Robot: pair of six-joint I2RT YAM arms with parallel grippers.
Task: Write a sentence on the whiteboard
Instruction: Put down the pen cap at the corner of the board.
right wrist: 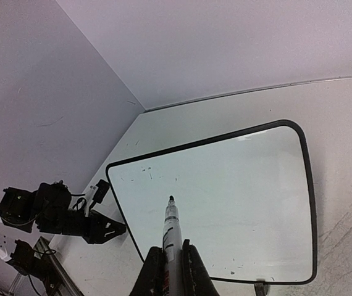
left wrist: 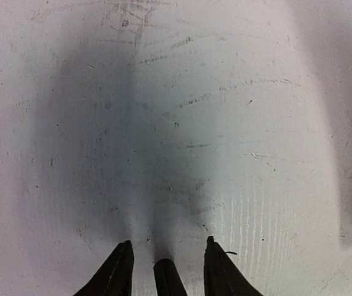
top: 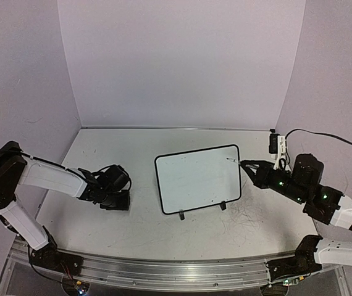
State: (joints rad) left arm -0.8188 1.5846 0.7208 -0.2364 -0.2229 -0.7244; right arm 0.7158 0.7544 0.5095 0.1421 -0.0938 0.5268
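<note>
The whiteboard (top: 197,179) stands tilted on its two black feet at the table's centre. It also fills the middle of the right wrist view (right wrist: 225,197). No sentence shows on it, only a few small black specks. My right gripper (top: 250,166) is shut on a white marker (right wrist: 171,228), uncapped, its black tip just over the board's surface near the upper right corner. My left gripper (top: 117,196) rests low on the tabletop left of the board. Its jaws (left wrist: 168,242) stand narrowly apart around a black cap (left wrist: 167,277).
The grey tabletop (top: 114,148) is scuffed with dark marks, most of them in front of the board on the right. A white camera mount (top: 276,143) with a black cable sits on my right arm's wrist. Purple walls close in the back and sides.
</note>
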